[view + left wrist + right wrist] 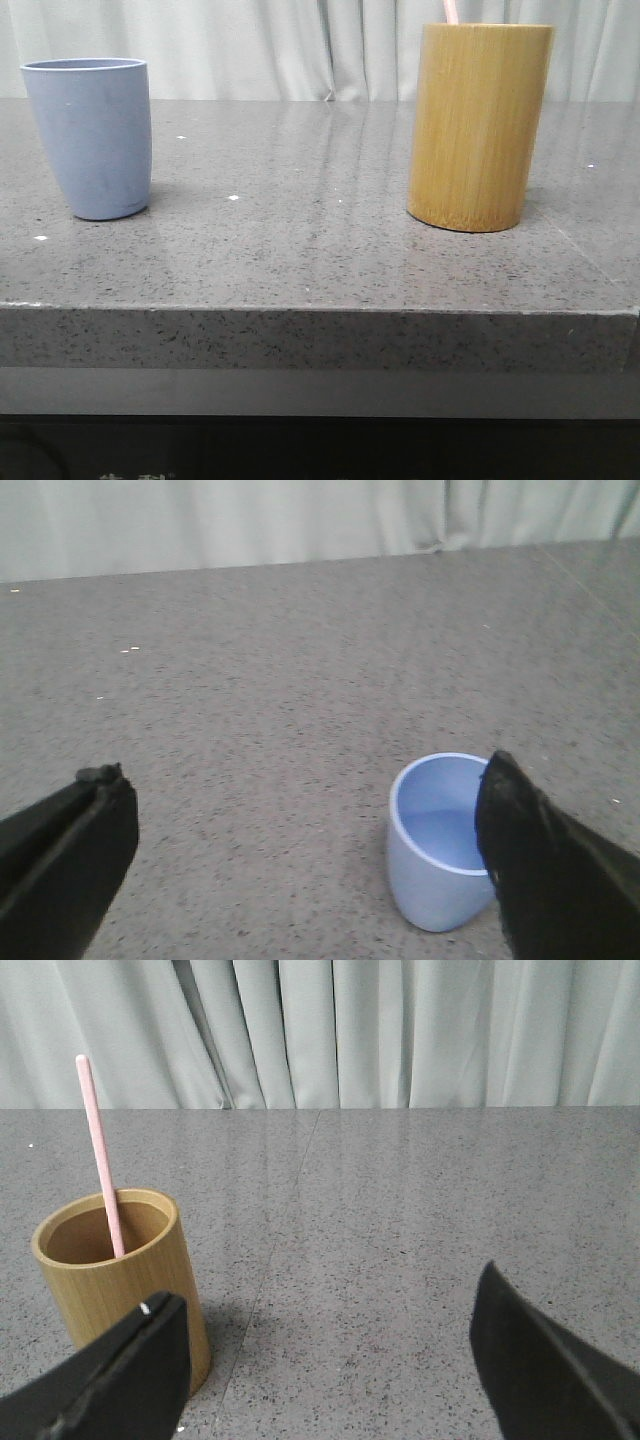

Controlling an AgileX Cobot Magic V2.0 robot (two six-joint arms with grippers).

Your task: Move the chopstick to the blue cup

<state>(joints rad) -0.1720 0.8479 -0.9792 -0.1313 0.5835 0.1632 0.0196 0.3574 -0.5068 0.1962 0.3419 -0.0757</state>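
The blue cup (95, 135) stands upright at the left of the grey counter, empty inside in the left wrist view (435, 840). A pale pink chopstick (101, 1155) leans inside the tan bamboo cylinder (115, 1275); from the front only its tip (450, 11) pokes above the cylinder (478, 125) at the right. My left gripper (305, 775) hovers open above the counter, one finger (545, 860) overlapping the cup's rim in view. My right gripper (325, 1305) is open with nothing between its fingers, one finger (120, 1375) in front of the cylinder.
The speckled grey counter (300, 250) has a front edge close to the camera. White curtains (400, 1030) hang behind it. A faint seam (285, 1230) runs along the counter beside the bamboo cylinder.
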